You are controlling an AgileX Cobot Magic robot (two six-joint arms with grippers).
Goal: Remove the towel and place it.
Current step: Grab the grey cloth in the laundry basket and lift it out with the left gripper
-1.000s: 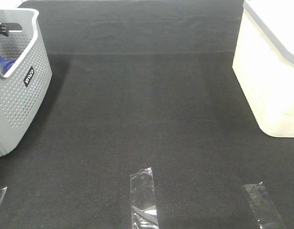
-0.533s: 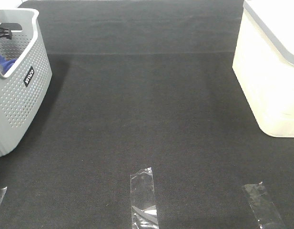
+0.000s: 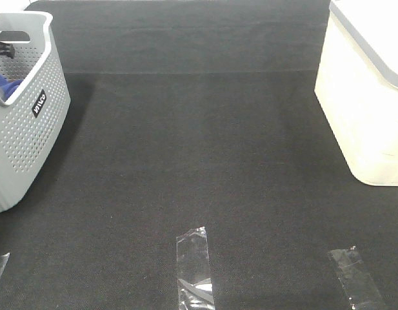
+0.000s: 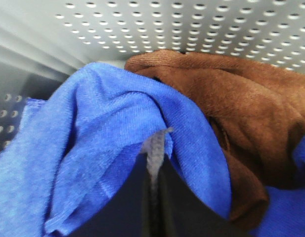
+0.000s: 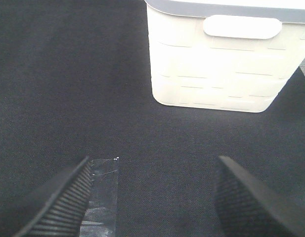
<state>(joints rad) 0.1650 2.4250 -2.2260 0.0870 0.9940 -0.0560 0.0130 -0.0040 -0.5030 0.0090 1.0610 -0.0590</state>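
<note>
Our left gripper (image 4: 153, 165) pinches bright blue cloth (image 4: 93, 138) in grey perforated basket (image 4: 192, 24); right gripper (image 5: 152, 197) wide, well apart.

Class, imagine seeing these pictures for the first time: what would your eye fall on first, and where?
In the left wrist view, a blue cloth and a brown cloth lie in the grey basket, where the fingers of the left gripper pinch the blue cloth. From above, that basket stands at the left of the black mat, a cream bin at the right.
</note>
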